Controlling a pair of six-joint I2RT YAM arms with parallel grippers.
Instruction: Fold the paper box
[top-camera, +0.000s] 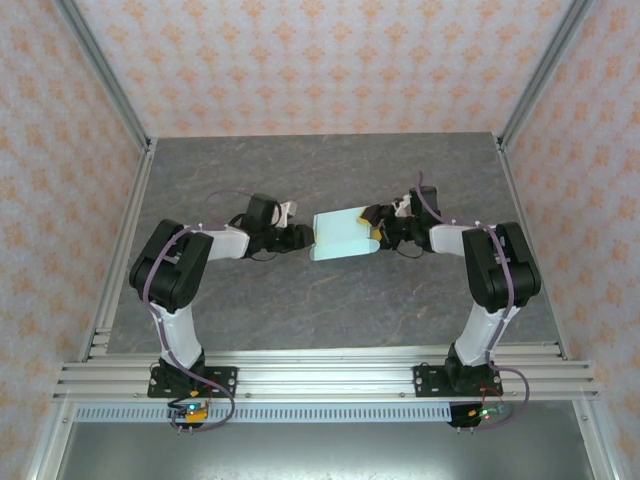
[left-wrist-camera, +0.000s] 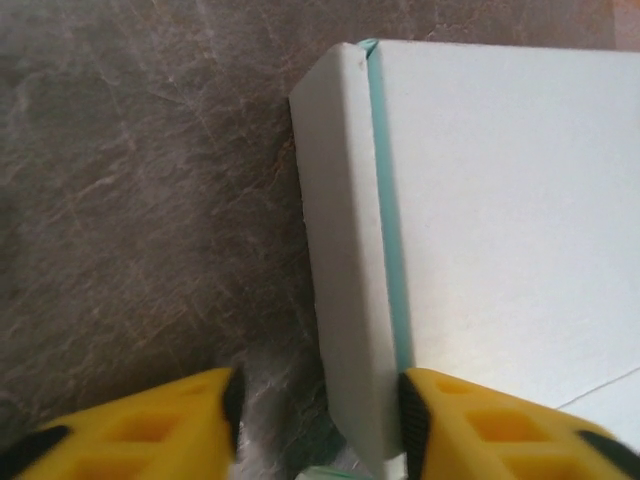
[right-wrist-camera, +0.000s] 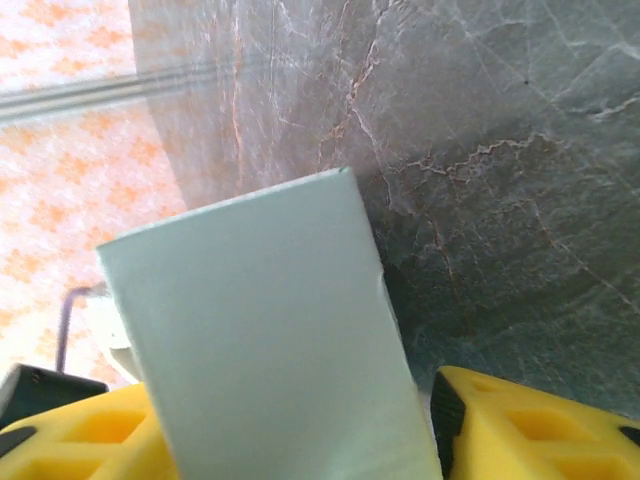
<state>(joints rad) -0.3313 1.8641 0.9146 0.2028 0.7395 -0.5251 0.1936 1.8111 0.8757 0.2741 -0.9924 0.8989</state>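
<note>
Near edge: bare tabletop (top-camera: 330, 310) lies in front of the arms, free for sweeping.

Mid-tabletop: the paper box (top-camera: 345, 236) sits between both grippers, partly folded.
- The left gripper (left-wrist-camera: 320, 415) is open astride a turned-up side flap. One finger (left-wrist-camera: 500, 440) touches it; the other is clear.
- The right gripper (right-wrist-camera: 295, 435) has a panel between its fingers. Clamped or loose, I cannot tell.

The card looks light, thin and smooth, so it will likely skid and crease easily. Best taken at folded edges, not mid-panel.

Beyond: open tabletop runs to the far wall (top-camera: 320, 60), with ample room. The side walls are well apart.
</note>
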